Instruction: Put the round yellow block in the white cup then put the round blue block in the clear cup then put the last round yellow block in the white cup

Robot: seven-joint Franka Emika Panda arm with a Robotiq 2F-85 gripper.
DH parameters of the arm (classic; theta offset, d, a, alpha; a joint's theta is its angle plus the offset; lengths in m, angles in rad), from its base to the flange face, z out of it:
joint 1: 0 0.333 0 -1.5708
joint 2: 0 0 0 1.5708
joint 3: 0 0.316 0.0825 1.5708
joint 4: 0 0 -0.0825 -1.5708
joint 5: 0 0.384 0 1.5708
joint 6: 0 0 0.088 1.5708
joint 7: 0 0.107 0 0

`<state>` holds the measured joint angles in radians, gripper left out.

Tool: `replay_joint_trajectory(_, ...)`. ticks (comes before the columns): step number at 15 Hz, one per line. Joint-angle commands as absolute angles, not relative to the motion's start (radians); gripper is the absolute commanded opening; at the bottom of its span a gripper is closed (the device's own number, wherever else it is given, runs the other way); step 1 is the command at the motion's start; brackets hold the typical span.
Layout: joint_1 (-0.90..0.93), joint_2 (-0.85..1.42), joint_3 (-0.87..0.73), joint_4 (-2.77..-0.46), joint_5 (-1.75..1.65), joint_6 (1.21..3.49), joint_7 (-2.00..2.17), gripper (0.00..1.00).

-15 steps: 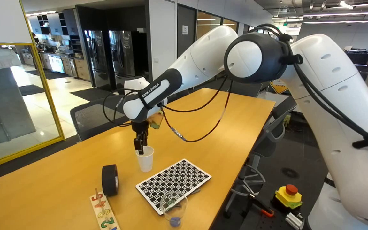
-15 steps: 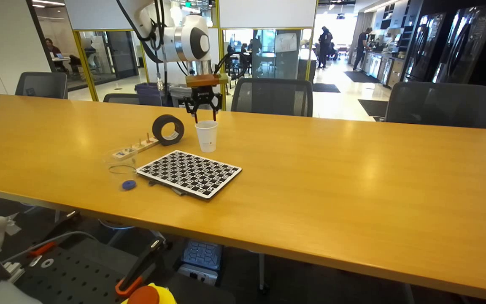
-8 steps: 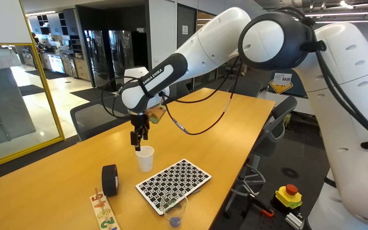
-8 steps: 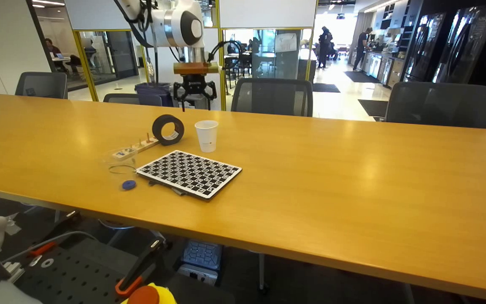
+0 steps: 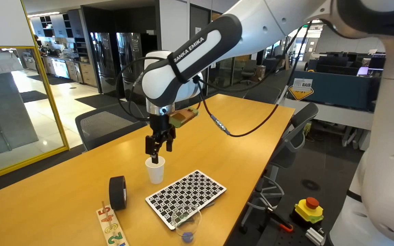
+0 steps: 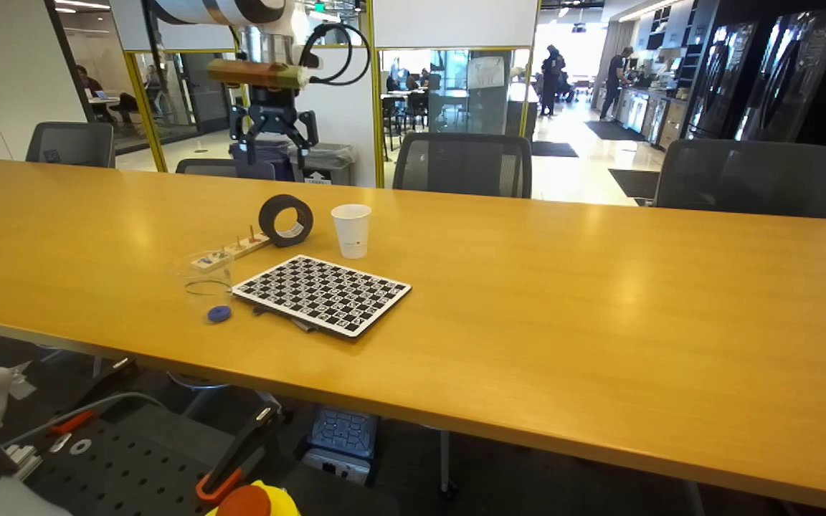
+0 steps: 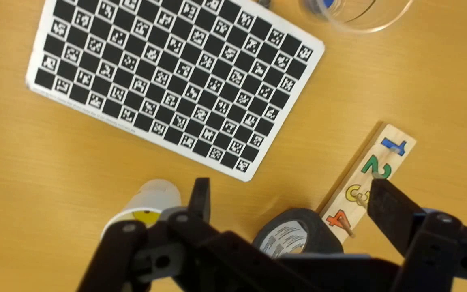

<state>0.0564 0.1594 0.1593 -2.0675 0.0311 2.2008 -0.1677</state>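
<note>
The white cup (image 5: pixel 155 173) stands upright in both exterior views (image 6: pixel 351 233). In the wrist view its mouth faces the camera (image 7: pixel 158 196), and part of a round yellow block (image 7: pixel 146 217) shows inside. Whether more than one lies there cannot be told. The clear cup (image 5: pixel 197 218) stands near the checkerboard's corner, and the round blue block (image 5: pixel 187 237) shows at its base; the block also shows in an exterior view (image 6: pixel 219 314). My gripper (image 7: pixel 290 184) is open and empty, fingers wide apart. It hangs high above the table, over the tape roll's area in an exterior view (image 6: pixel 274 158).
A black tape roll (image 6: pixel 267 222) stands on edge beside the white cup. A wooden number strip with pegs (image 7: pixel 365 178) lies against it. A checkerboard panel (image 5: pixel 186 194) lies between the two cups. A red and yellow stop button (image 5: pixel 310 208) is by the robot base.
The open gripper has risen from just over the white cup's mouth and moved away from it, over the tape roll's area. The cups and the blue block have not moved.
</note>
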Motion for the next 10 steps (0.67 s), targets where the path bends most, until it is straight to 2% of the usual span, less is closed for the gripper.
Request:
replay_joint_trajectory(1, 0.090, -0.085, 0.156, -2.297, 0.087, 2.209, -0.069, 1.00)
replay_joint_trajectory(5, 0.125, -0.304, 0.159, -2.472, 0.100, 2.168, 0.019, 1.00)
replay_joint_trajectory(10, 0.143, -0.556, 0.156, -2.592, 0.069, 1.923, 0.058, 1.00)
